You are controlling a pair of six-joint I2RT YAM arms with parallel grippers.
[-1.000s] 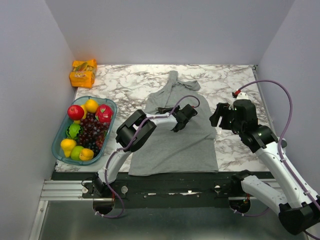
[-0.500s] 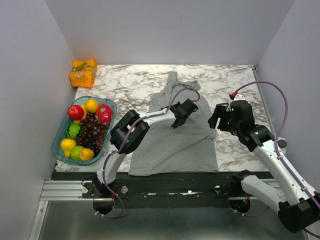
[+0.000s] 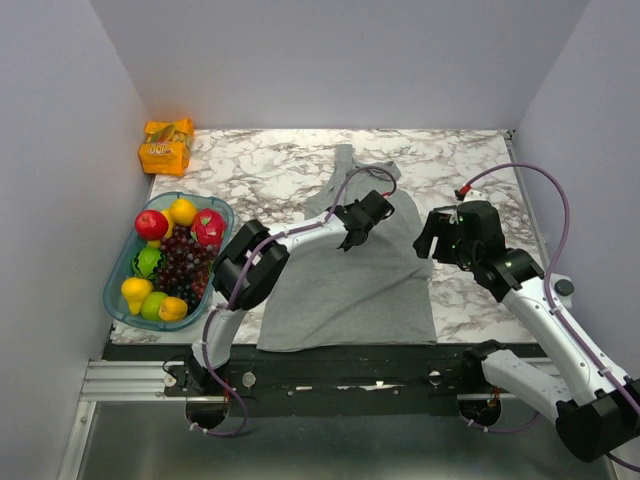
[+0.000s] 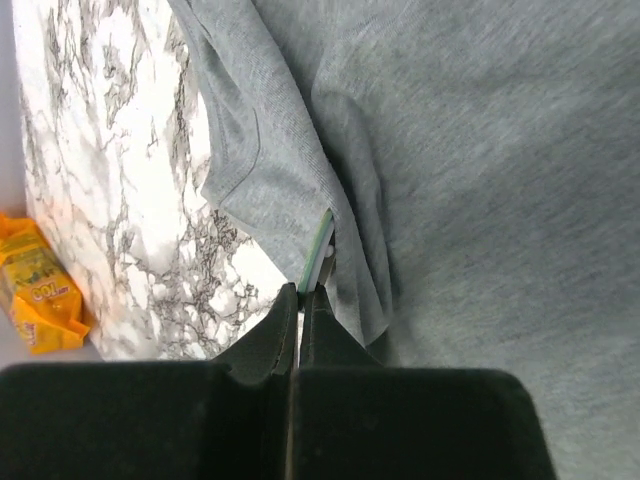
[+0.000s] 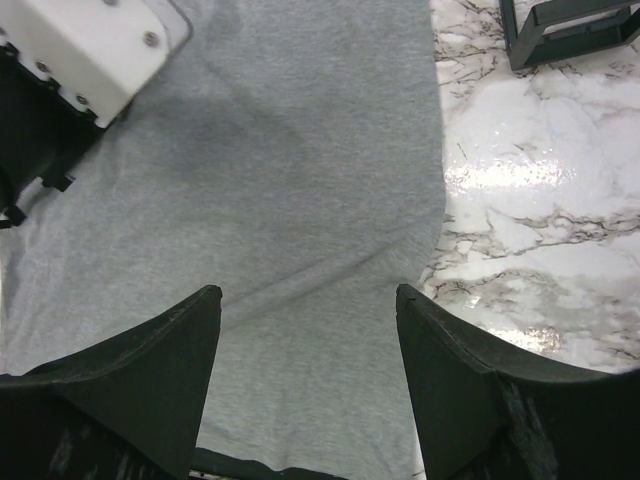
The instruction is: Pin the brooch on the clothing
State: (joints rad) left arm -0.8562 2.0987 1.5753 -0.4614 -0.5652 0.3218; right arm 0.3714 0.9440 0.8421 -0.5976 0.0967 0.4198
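from above, the left gripper (image 3: 352, 232) has moved up the clothing (image 3: 350, 290) toward its straps; the right gripper (image 3: 430, 240) hovers at its right edge. left wrist: jaws pressed together, pinching the brooch (image 4: 320, 250) edge-on by the clothing's armhole hem. right wrist: jaws spread wide over the clothing, empty.

lab booth: plain walls (image 3: 330, 60), marble tabletop (image 3: 260, 170)

Matt knit clothing (image 3: 350, 290) on glossy marbled table (image 3: 455, 160).
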